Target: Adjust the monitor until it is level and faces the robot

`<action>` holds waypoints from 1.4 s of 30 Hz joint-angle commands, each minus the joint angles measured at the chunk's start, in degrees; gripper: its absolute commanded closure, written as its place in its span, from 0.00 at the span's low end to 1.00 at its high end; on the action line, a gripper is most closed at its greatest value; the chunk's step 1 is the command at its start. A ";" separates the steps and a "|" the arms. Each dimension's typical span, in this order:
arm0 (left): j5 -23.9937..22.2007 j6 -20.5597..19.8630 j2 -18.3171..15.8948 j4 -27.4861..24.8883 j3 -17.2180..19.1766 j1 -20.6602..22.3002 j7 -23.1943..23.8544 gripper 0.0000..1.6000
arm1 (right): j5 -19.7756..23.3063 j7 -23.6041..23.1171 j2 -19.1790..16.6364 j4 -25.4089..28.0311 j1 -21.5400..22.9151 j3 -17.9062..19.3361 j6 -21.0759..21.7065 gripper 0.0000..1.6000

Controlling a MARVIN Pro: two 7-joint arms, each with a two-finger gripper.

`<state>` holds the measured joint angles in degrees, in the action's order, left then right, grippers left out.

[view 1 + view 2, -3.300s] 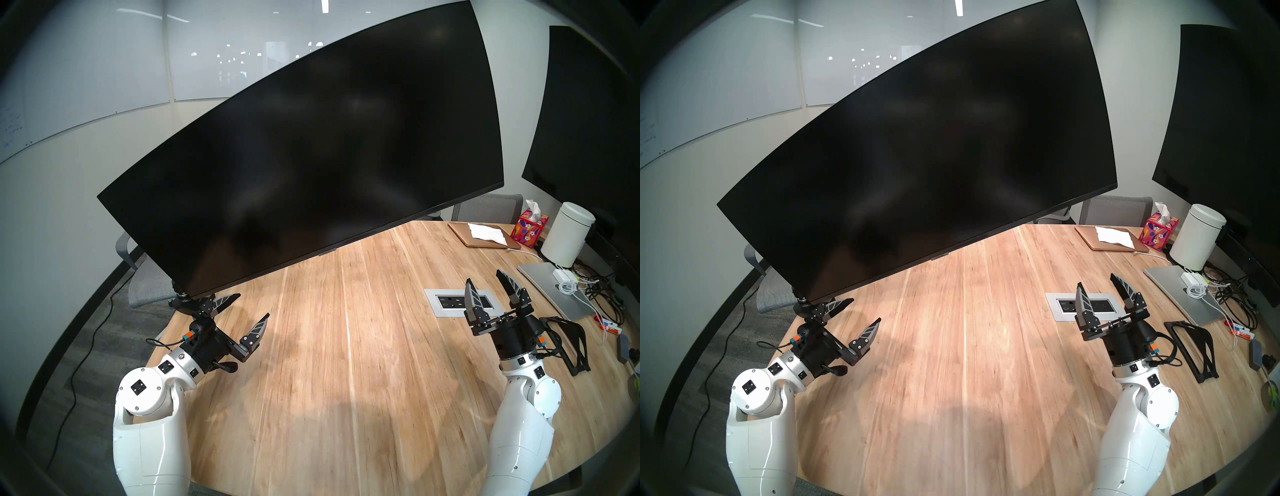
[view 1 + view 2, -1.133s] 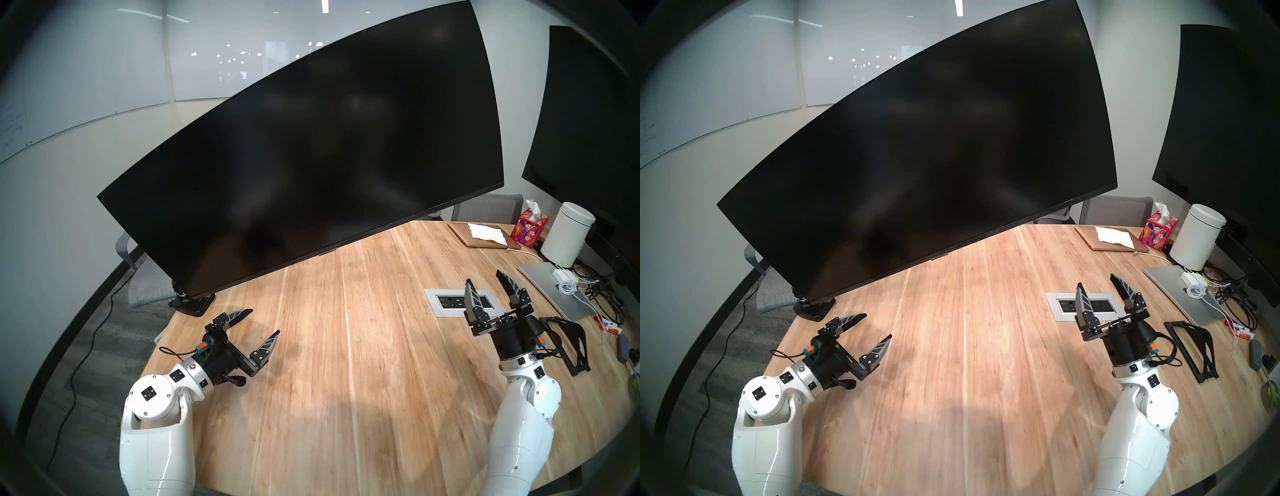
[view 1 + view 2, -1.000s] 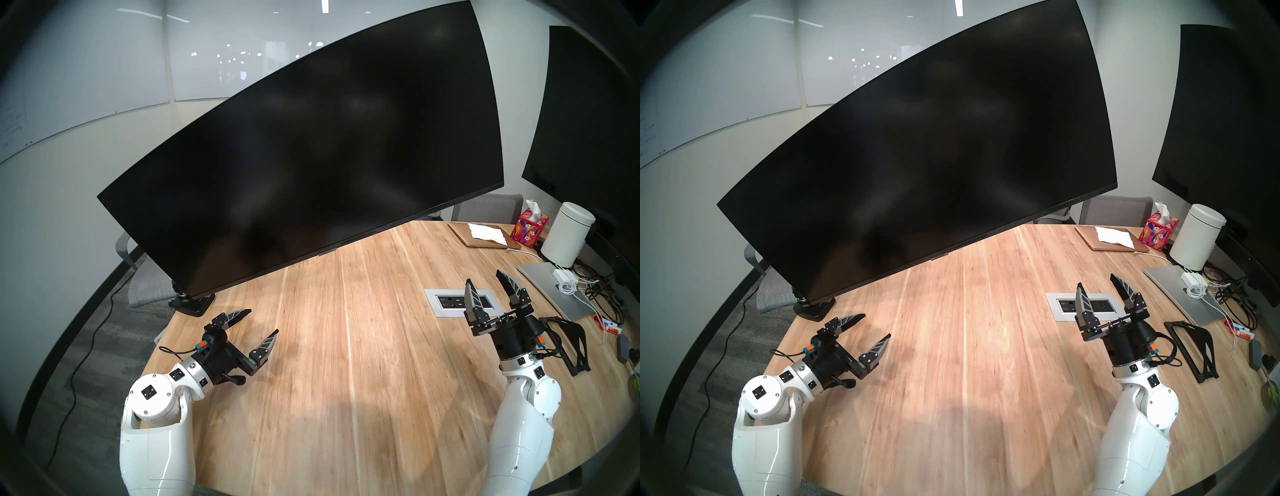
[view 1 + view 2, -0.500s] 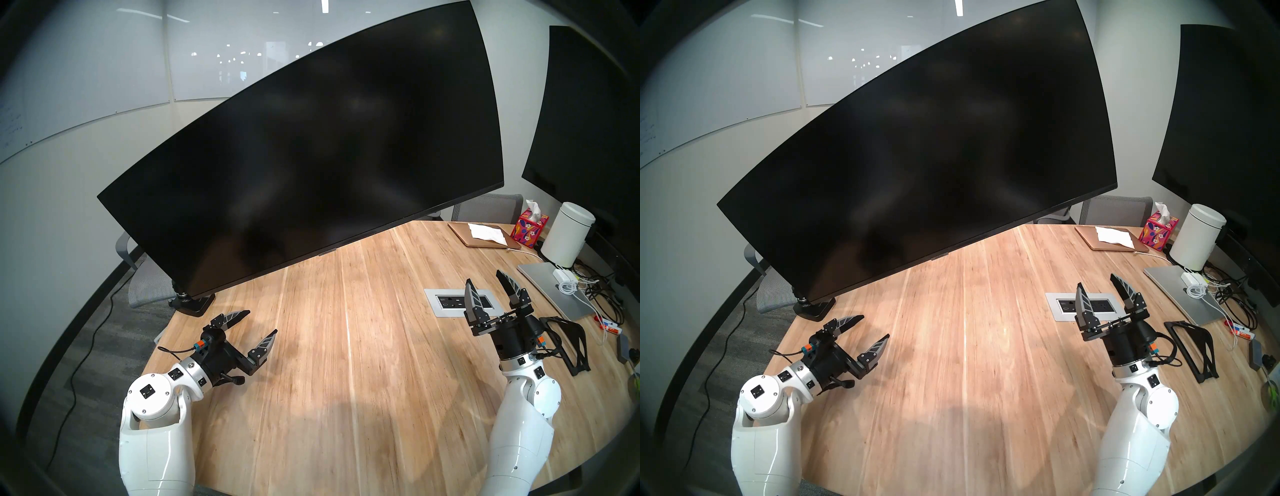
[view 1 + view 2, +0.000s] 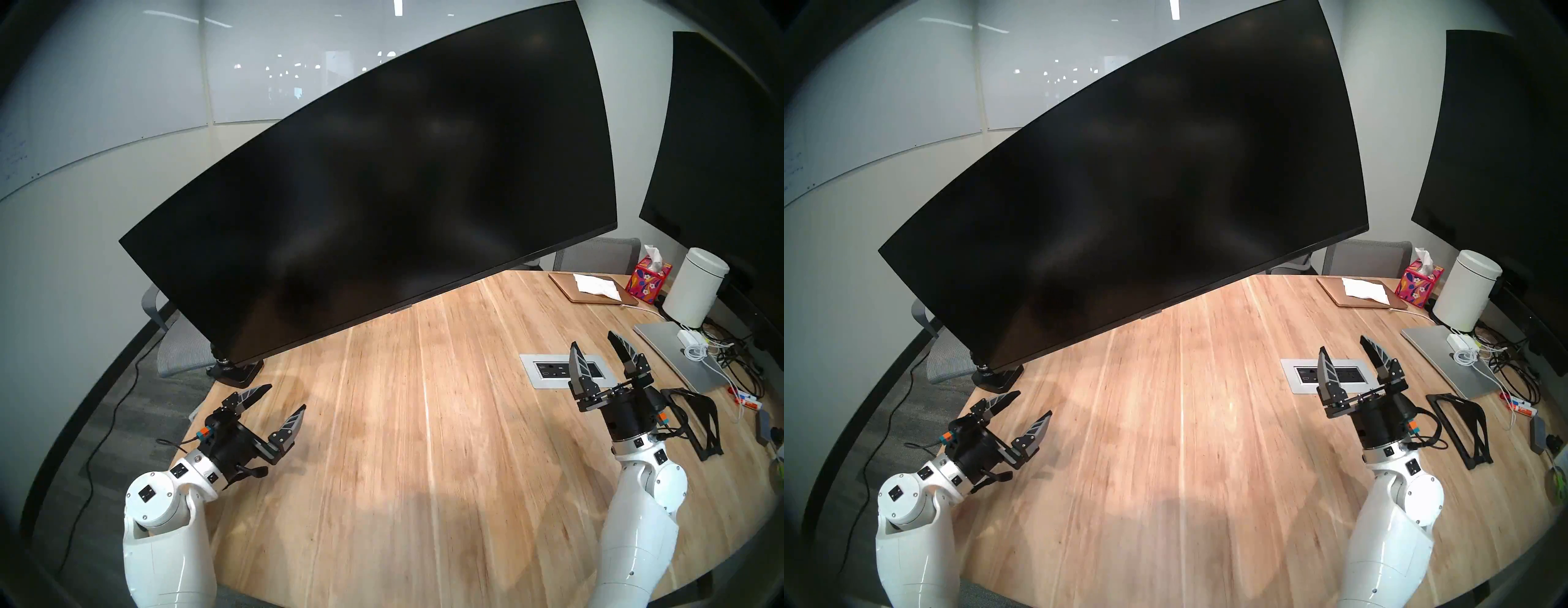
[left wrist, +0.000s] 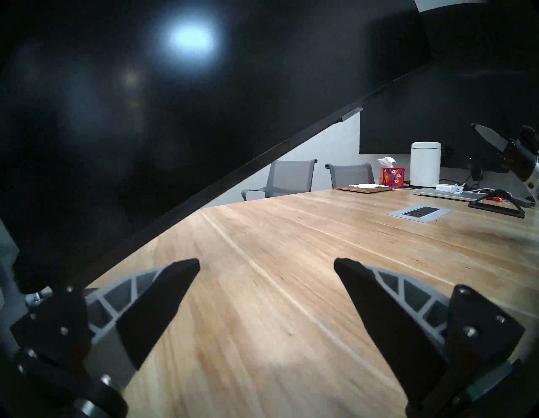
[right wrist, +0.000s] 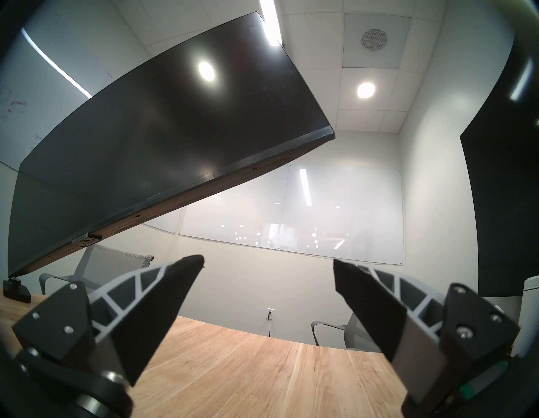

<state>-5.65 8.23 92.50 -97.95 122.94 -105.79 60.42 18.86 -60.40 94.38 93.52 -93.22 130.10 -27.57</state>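
Tilted monitor, both hands free of it

The monitor [image 5: 373, 187] fills the frame's centre, its left end dipping toward the counter [image 5: 424, 446]. The left hand [image 5: 282, 397] at lower left and the right hand [image 5: 594, 337] at right gape wide, holding nothing.

left gripper [image 5: 285, 397]: fingers spread, empty, roughly level | right gripper [image 5: 594, 339]: fingers spread, empty, tilted upward

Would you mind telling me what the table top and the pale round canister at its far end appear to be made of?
The table looks like light wood planks with a satin sheen: long grain streaks, seams and soft glare show. The canister looks like matte off-white painted metal or plastic; its smooth, even surface leaves that open.
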 commanded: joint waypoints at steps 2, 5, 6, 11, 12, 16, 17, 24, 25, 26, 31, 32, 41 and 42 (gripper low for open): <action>-3.83 3.68 -3.62 2.80 3.35 0.30 4.14 0.00 | 0.32 -0.12 -0.02 0.81 0.12 -0.04 0.02 0.00; -2.64 6.69 -4.18 3.88 3.08 1.18 4.59 0.00 | 0.32 -0.12 -0.02 0.81 0.11 -0.04 0.02 0.00; -2.64 6.69 -4.18 3.88 3.08 1.18 4.59 0.00 | 0.32 -0.12 -0.02 0.81 0.11 -0.04 0.02 0.00; -0.79 8.14 -4.40 4.68 1.77 3.66 3.95 0.00 | 0.31 -0.12 -0.02 0.80 0.12 -0.04 0.01 0.00; -0.10 7.99 -4.18 4.43 1.33 3.90 3.51 0.00 | 0.31 -0.12 -0.02 0.79 0.12 -0.04 0.00 0.00; 1.31 5.29 -3.42 3.13 0.96 3.77 2.50 0.00 | 0.32 -0.12 -0.02 0.82 0.11 -0.04 0.02 0.00; 1.31 5.29 -3.42 3.13 0.96 3.77 2.50 0.00 | 0.32 -0.12 -0.02 0.82 0.11 -0.04 0.02 0.00; 0.74 -2.78 -3.54 1.13 0.73 3.17 3.24 0.00 | 0.33 -0.12 -0.02 0.83 0.11 -0.04 0.03 0.00; 0.98 -3.07 -3.63 0.95 0.72 3.17 3.26 0.00 | 0.33 -0.12 -0.02 0.83 0.10 -0.04 0.04 0.00; 1.08 -3.24 -4.01 0.99 0.62 3.21 3.61 0.00 | 0.33 -0.12 -0.02 0.83 0.10 -0.04 0.04 0.00; 0.92 -3.76 -6.54 2.02 0.14 3.80 6.27 0.00 | 0.33 -0.12 -0.02 0.83 0.10 -0.04 0.03 0.00; 1.04 -3.84 -7.08 2.20 0.05 3.93 6.84 0.00 | 0.33 -0.12 -0.02 0.83 0.11 -0.04 0.03 0.00; 2.10 -3.96 -8.87 2.61 -0.17 4.57 8.68 0.00 | 0.33 -0.12 -0.02 0.83 0.10 -0.05 0.03 0.00; 2.25 -4.25 -8.93 2.50 -0.18 4.55 8.70 0.15 | 0.33 -0.12 -0.02 0.83 0.10 -0.05 0.04 0.00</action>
<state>-3.92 4.12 85.47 -94.77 122.60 -101.75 68.32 18.86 -60.39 94.38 93.52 -93.24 130.09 -27.57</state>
